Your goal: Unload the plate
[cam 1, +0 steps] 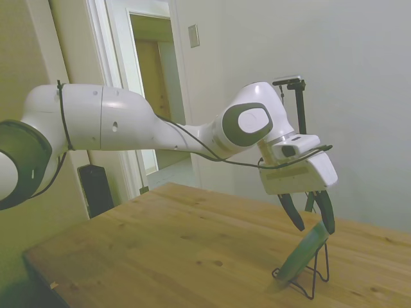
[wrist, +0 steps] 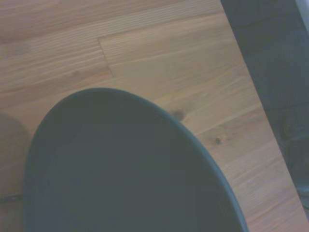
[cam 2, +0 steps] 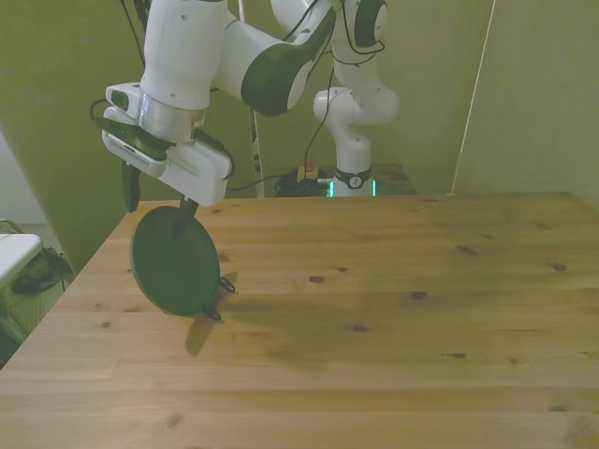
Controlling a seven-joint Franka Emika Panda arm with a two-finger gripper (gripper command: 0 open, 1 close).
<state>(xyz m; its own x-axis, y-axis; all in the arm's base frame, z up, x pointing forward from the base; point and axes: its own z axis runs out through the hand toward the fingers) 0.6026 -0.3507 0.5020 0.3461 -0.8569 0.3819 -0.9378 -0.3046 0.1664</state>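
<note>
teal-green plate leans tilted in a thin black wire stand on the wooden table, right under the gripper. jaws spread apart, straddling the plate's top rim; contact can't be confirmed. plate fills the lower left of the wrist view. no readable labels or writing anywhere.
</note>
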